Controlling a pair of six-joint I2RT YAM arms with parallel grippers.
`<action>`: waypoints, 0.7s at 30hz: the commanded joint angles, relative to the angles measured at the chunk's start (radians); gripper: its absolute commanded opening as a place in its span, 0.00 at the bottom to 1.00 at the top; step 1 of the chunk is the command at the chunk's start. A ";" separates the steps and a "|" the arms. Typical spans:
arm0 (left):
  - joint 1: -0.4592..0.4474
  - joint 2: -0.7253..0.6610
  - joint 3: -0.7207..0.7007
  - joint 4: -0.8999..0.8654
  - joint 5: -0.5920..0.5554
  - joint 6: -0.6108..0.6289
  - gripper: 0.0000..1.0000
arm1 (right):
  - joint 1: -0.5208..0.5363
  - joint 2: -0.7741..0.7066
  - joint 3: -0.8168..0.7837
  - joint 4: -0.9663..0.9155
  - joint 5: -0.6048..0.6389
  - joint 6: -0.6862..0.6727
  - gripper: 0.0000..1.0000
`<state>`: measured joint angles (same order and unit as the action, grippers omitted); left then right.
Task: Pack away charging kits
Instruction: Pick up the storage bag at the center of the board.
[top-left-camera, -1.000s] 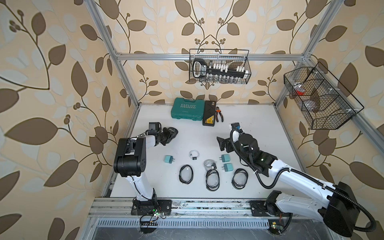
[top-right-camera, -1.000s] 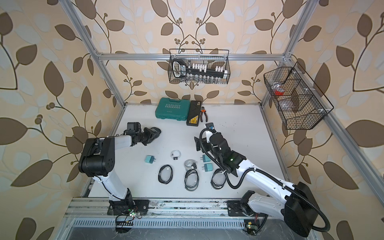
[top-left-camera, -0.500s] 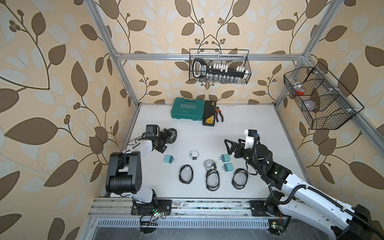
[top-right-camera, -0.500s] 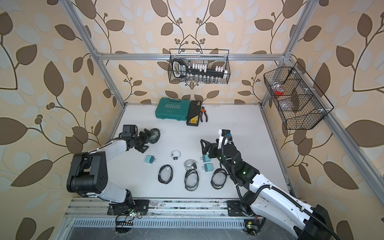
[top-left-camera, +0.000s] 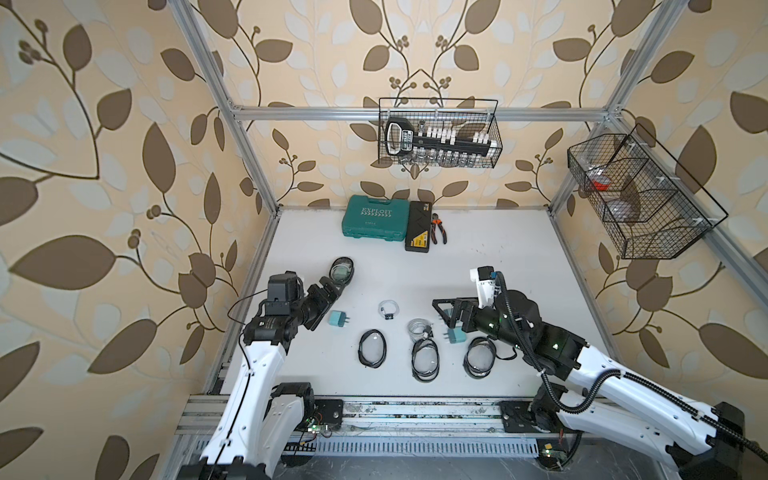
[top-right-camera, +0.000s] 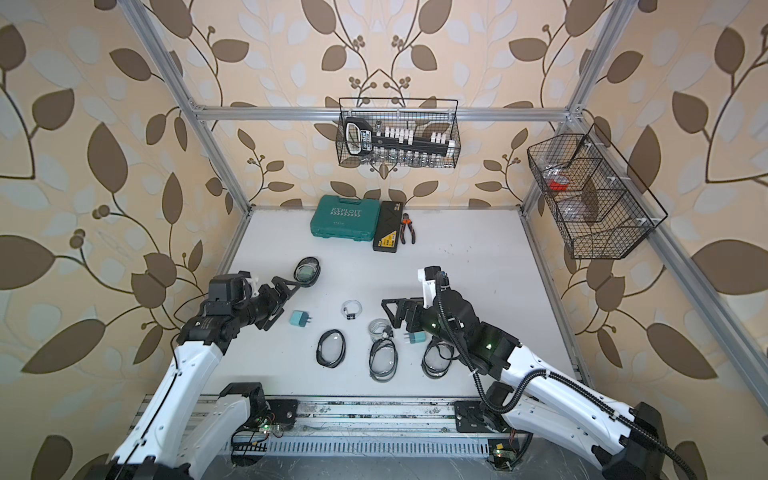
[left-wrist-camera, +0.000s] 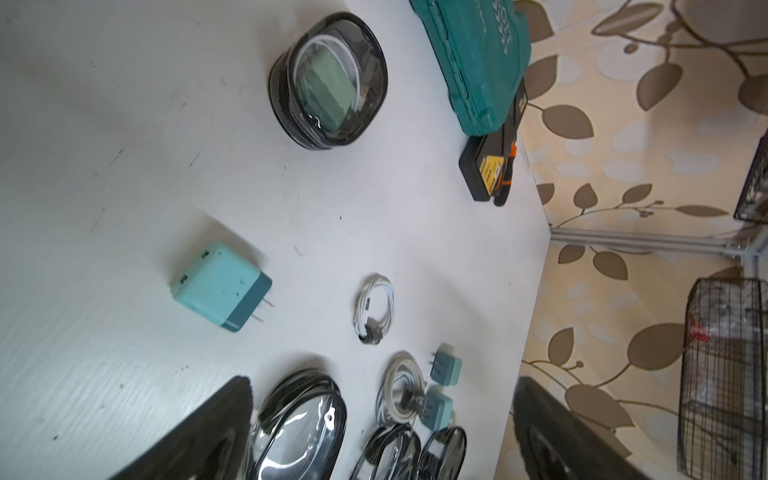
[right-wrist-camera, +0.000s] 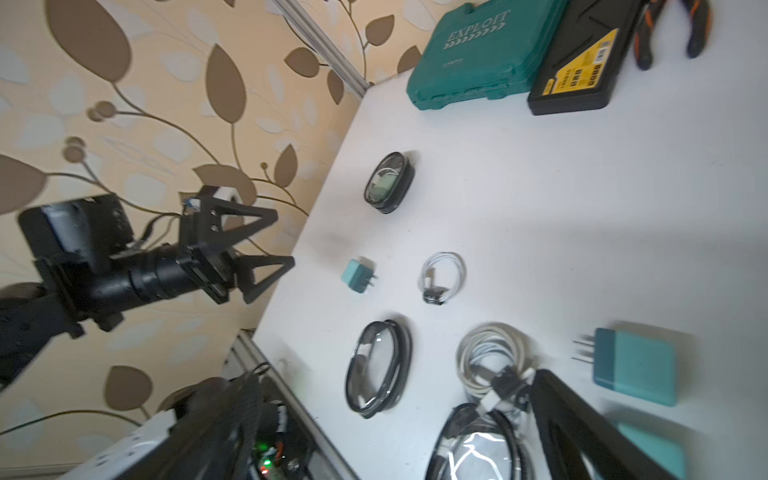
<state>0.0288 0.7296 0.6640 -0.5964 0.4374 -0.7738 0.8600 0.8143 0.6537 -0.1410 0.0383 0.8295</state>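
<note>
A zipped oval pouch (top-left-camera: 341, 269) (left-wrist-camera: 328, 81) holding a teal adapter and a white cable lies on the table's left side. My left gripper (top-left-camera: 328, 293) (top-right-camera: 286, 293) is open just short of it, touching nothing. A loose teal adapter (top-left-camera: 338, 320), a small white cable coil (top-left-camera: 388, 309) and a grey cable coil (top-left-camera: 419, 328) lie mid-table. Three empty pouches (top-left-camera: 372, 348) (top-left-camera: 424, 359) (top-left-camera: 480, 357) line the front. My right gripper (top-left-camera: 442, 313) (right-wrist-camera: 395, 376) hangs open over two teal adapters (top-left-camera: 455, 336) (right-wrist-camera: 633, 365), one partly hidden under it.
At the back stand the teal EXPLOIT case (top-left-camera: 376, 218), a black case with a yellow label (top-left-camera: 419, 226) and pliers (top-left-camera: 438, 227). Wire baskets hang on the back wall (top-left-camera: 438, 137) and the right wall (top-left-camera: 636, 199). Aluminium frame posts edge the table.
My left gripper opened, left the filled pouch on the table and drew back a little. My right gripper moved towards the front, over the two adapters.
</note>
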 joint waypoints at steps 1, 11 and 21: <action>-0.043 -0.109 0.047 -0.246 -0.017 0.130 0.99 | 0.056 -0.058 -0.015 0.029 -0.010 0.142 1.00; -0.157 -0.020 0.247 -0.394 0.001 0.207 0.97 | 0.065 0.028 0.035 0.127 -0.078 0.102 1.00; -0.500 0.320 0.184 -0.113 -0.250 0.150 0.85 | 0.056 0.131 0.065 -0.052 0.264 0.101 1.00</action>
<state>-0.3859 0.9611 0.8528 -0.8162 0.3264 -0.6178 0.9199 0.9504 0.7219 -0.0963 0.0978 0.9195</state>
